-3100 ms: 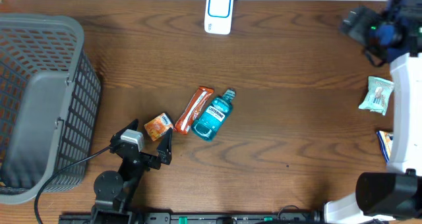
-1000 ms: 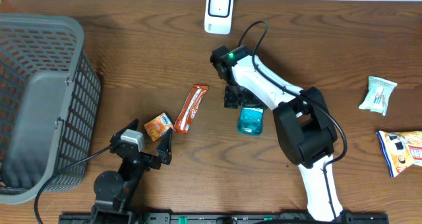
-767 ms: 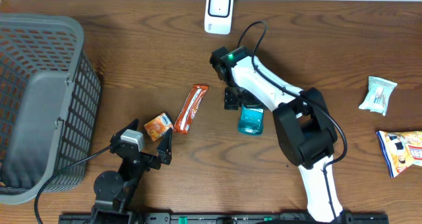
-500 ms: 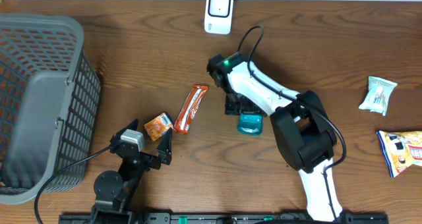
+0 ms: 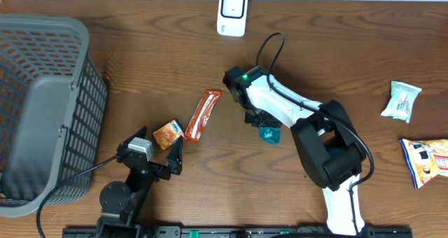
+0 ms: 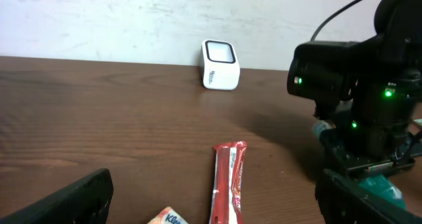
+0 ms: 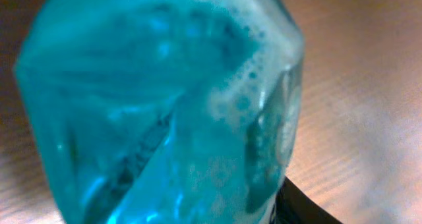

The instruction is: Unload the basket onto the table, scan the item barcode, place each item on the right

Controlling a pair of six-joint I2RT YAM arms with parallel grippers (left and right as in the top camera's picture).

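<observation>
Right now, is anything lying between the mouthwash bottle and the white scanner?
No loose item visible. Between the mouthwash bottle in the right gripper and the scanner is bare table; the red snack bar lies off that line.

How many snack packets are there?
4. Small orange packet and long red bar near the middle; pale green packet and chip bag at the right edge. Others may be hidden.

The translucent teal plastic bottle [image 5: 269, 133] is mostly covered by the white right arm [image 5: 280, 101] overhead and blurred in the right wrist view. The grey mesh basket [image 5: 94, 119] at the bench's left edge is cropped.
</observation>
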